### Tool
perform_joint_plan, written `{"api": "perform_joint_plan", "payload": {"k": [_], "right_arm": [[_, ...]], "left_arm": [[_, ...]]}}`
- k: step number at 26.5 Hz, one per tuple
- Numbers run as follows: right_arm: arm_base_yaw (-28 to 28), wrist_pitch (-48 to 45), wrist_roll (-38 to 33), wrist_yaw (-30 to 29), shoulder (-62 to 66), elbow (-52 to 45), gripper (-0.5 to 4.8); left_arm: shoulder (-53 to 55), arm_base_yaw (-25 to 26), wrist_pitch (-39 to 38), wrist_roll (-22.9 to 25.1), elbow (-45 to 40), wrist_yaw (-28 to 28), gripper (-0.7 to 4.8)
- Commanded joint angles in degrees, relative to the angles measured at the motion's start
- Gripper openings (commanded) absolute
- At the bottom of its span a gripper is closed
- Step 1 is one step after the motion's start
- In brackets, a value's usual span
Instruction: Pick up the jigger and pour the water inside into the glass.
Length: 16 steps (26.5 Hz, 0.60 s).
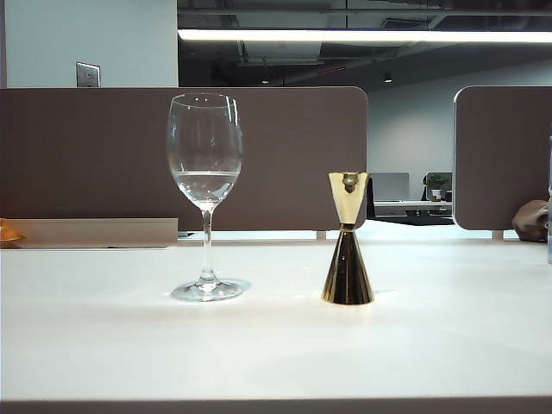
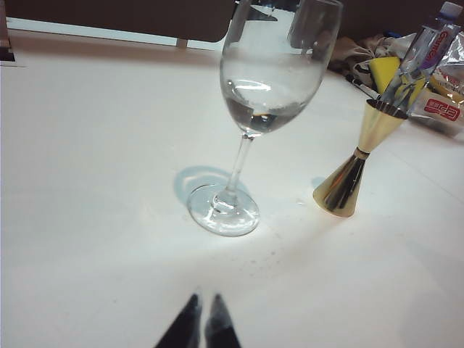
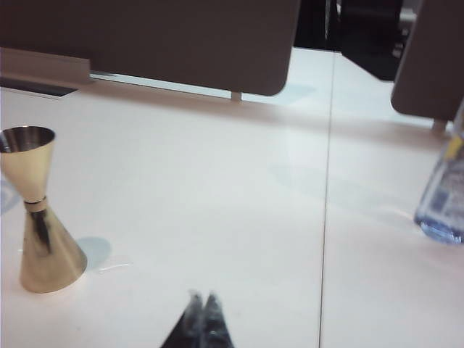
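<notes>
Now | gold hourglass jigger [image 1: 348, 259] | clear stemmed glass [image 1: 205, 194] | left tool [image 2: 203, 313], right tool [image 3: 201, 308] pinched closed

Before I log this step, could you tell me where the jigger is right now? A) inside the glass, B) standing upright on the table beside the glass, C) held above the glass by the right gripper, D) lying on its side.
B: the jigger stands upright on the table, apart from the glass, with neither gripper touching it.
</notes>
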<state>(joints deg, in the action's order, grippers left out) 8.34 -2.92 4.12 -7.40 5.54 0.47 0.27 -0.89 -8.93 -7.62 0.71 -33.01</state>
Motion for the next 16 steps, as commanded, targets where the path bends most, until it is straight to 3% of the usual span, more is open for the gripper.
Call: {"api": "perform_joint_plan", "payload": {"k": [1,16], "right_arm": [[-1.18,1.07,-4.87,-0.35,0.02,-0.26,-0.01],[-3.37,1.4,-4.79,-0.24,-0.15,-0.24,-0.01]], "left_arm": [[0.07,0.04,-0.66,-0.33,0.24,-0.63,0.23],[0.07,0.04,-0.68,-0.33,0.24,-0.63,0.23]]}}
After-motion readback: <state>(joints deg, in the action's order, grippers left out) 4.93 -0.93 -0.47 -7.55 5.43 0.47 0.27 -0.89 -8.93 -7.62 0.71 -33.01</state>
